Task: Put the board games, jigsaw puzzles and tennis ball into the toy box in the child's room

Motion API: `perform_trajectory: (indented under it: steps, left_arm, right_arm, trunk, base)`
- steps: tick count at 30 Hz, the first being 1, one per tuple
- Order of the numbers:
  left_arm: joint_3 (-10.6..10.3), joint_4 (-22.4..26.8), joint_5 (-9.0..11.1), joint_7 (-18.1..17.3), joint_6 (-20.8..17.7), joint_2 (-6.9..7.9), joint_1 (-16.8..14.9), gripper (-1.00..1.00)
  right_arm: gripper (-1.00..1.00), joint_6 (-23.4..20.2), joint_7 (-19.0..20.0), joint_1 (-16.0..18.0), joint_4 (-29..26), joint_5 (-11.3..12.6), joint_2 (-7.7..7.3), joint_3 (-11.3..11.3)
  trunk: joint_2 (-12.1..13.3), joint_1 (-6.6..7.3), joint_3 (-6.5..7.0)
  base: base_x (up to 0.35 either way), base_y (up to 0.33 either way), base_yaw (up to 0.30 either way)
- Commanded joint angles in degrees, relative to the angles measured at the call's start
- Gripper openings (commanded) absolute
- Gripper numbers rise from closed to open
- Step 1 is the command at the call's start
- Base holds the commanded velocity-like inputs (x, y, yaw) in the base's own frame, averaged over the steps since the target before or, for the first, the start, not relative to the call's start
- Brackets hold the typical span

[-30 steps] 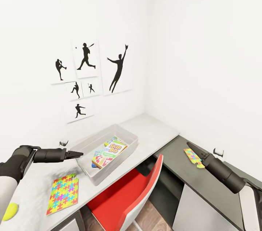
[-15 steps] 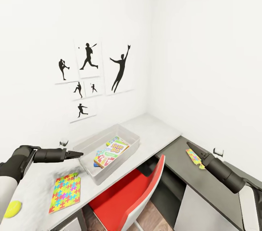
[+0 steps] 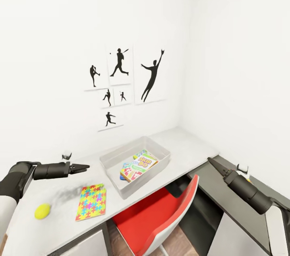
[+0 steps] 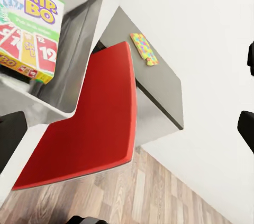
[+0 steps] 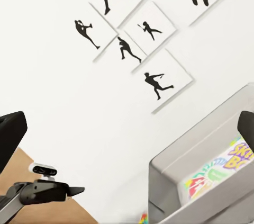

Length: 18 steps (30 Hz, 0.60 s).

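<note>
Camera's swung left. Both claws empty, wide open: left claw [image 3: 82, 166], right claw [image 3: 212, 163]. Jigsaw puzzle [image 3: 92, 202] on the desk [image 3: 181, 143] looks thin and stiff, so pinch an edge.

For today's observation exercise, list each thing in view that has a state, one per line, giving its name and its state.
Toy box: upright on the table, holding game boxes.
SKIP-BO game: inside the toy box, lying tilted.
Jigsaw puzzle: flat on the table, outside the box.
Tennis ball: resting on the table, outside the box.
Left gripper: open, empty.
Right gripper: open, empty.
</note>
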State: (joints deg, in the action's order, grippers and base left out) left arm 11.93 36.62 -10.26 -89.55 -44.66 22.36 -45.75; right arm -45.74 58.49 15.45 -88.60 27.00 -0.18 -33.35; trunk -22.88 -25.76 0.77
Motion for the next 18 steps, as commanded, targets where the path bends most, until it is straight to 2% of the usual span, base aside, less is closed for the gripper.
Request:
perform_trajectory:
  steps: [1, 7, 14, 18]
  left_arm:
    - [0.38, 0.02, -0.59, -0.45, -0.62, -0.05, -0.04, 1.0]
    - [0.68, 0.03, -0.62, -0.45, -0.69, -0.04, -0.04, 1.0]
    - [0.72, 0.03, -0.71, -0.45, -0.87, -0.04, -0.04, 1.0]
    - [0.71, 0.03, -0.68, -0.45, -1.83, -0.05, -0.04, 1.0]
  right_arm:
    - [1.0, -0.31, 0.07, 0.01, 0.04, 0.16, -0.02, -0.05]
    - [1.0, -0.28, 0.11, 0.01, 0.06, 0.16, 0.0, -0.01]
    - [1.0, -0.23, 0.2, 0.01, 0.08, 0.16, 0.0, -0.03]
    - [1.0, -0.23, 0.26, 0.01, 0.03, 0.16, 0.01, -0.04]
  trunk:
    - [-0.04, -0.02, -0.03]
    - [-0.04, -0.02, -0.03]
    - [-0.04, -0.02, -0.03]
    - [-0.04, -0.02, -0.03]
  base:
    - [-0.016, 0.0, 0.29]
    - [-0.006, 0.0, 0.231]
    - [-0.002, 0.0, 0.042]
    - [-0.154, 0.039, 0.005]
